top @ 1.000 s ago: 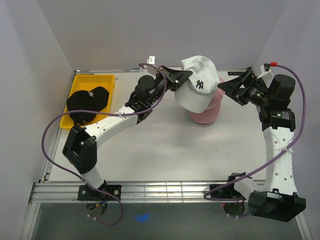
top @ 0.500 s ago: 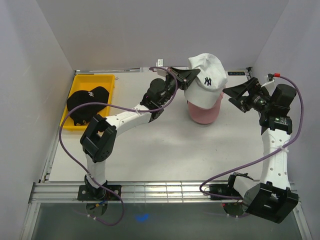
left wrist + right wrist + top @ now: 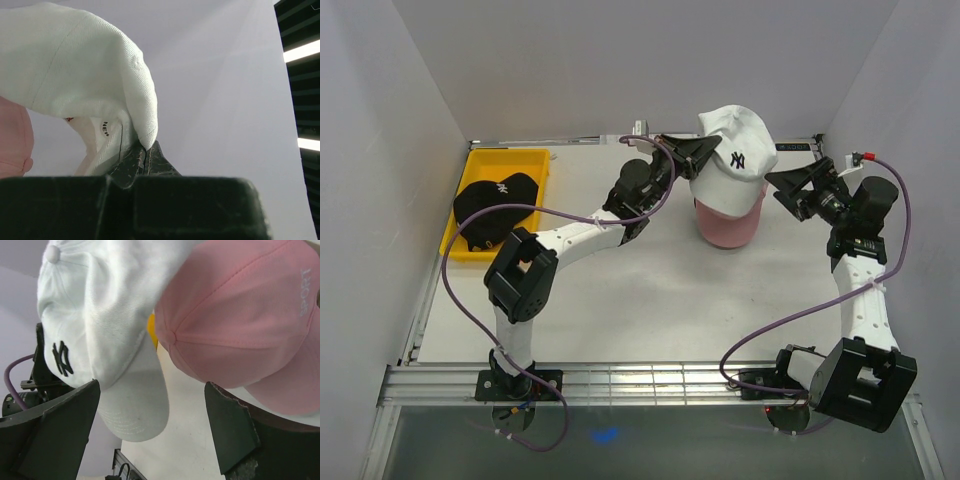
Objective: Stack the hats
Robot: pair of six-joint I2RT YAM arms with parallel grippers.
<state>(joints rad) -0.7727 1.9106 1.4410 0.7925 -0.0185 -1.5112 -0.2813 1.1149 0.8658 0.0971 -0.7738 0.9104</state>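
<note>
My left gripper (image 3: 696, 158) is shut on the back edge of the white cap (image 3: 735, 148) and holds it over the pink cap (image 3: 728, 225), which stands at the back middle. In the left wrist view the fingers pinch the white fabric (image 3: 90, 80), with the pink cap (image 3: 12, 140) at the left edge. My right gripper (image 3: 790, 187) is open and empty, just right of both caps; its view shows the white cap (image 3: 100, 305) and pink cap (image 3: 240, 320). The black cap (image 3: 495, 205) lies on the yellow tray.
The yellow tray (image 3: 510, 160) sits at the back left corner. White walls close in the back and both sides. Purple cables loop from both arms over the table's near half.
My left gripper carried the white cap slightly right, still over the pink cap; it barely moved in the last half second. My right gripper shifted slightly right and down.
</note>
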